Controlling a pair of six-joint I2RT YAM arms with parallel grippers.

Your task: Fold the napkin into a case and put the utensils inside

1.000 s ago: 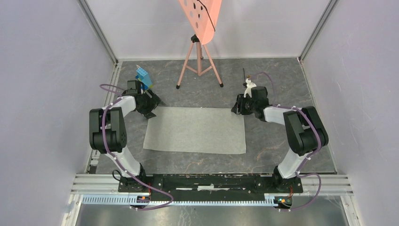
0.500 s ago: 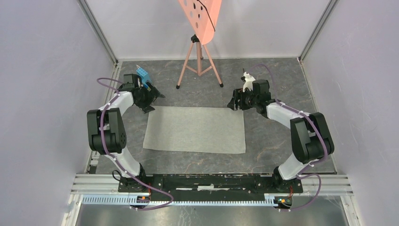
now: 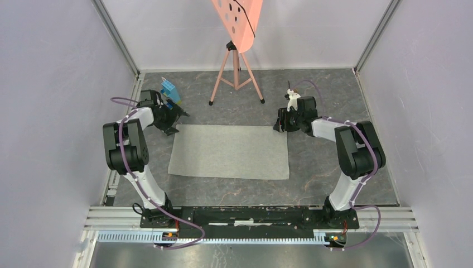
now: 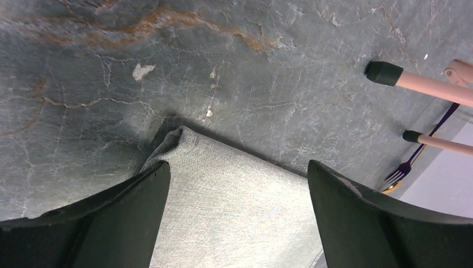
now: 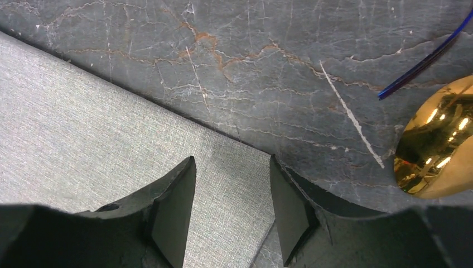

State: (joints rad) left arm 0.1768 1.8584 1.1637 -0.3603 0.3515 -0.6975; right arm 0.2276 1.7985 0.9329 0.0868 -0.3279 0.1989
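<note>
The task is at its very start. The napkin [image 3: 228,152] lies spread flat as a single layer in the middle of the table [image 3: 329,95], with no fold made and no case formed.

The left gripper [image 4: 237,167] hovers at the napkin's far left corner with its jaws spread wide and nothing held. The left wrist view shows that corner slightly rumpled and curled up between the fingers [image 4: 139,206].

The right gripper [image 5: 232,167] sits over the far right corner. Its jaws are apart, with the cloth lying flat beneath the gap, so it is released too.

Both utensils are outside the cloth, on the bare table beyond its far right corner. The gold spoon [image 5: 438,148] is near the right gripper, and the thin dark fork [image 4: 402,167] lies close to the tripod's feet [image 4: 385,71].

Everything remains to be done: pinching the far corners, the successive folds into a narrow pouch, then picking up the spoon and fork and sliding them in. Both arms look positioned for that first pinch.
</note>
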